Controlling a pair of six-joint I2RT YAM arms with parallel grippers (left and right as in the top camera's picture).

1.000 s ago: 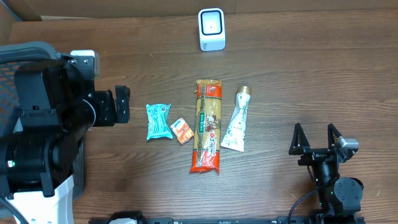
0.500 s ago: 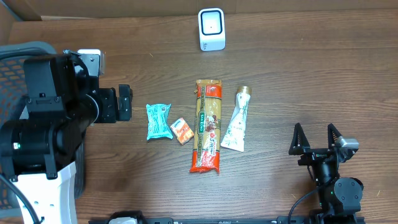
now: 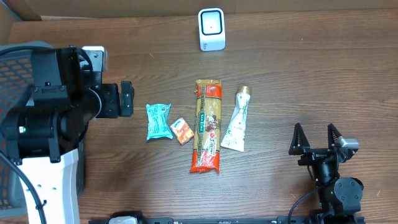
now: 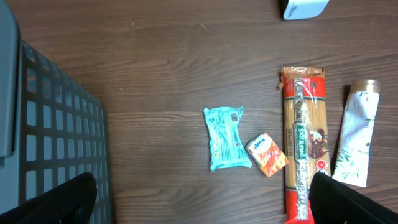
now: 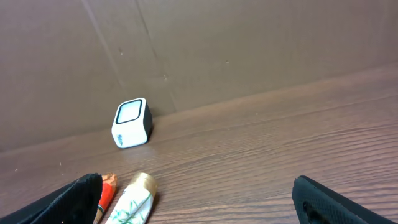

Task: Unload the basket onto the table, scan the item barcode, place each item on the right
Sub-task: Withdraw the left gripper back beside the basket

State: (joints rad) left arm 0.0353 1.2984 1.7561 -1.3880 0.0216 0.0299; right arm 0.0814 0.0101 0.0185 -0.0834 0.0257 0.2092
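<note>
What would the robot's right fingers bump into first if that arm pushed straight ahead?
Probably nothing on the table: ahead of the right fingers lies bare wood, then the brown back wall. The white scanner and tube sit off to its left; depth is hard to judge.

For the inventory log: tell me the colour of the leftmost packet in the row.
The packet is teal, clearest in the left wrist view.
</note>
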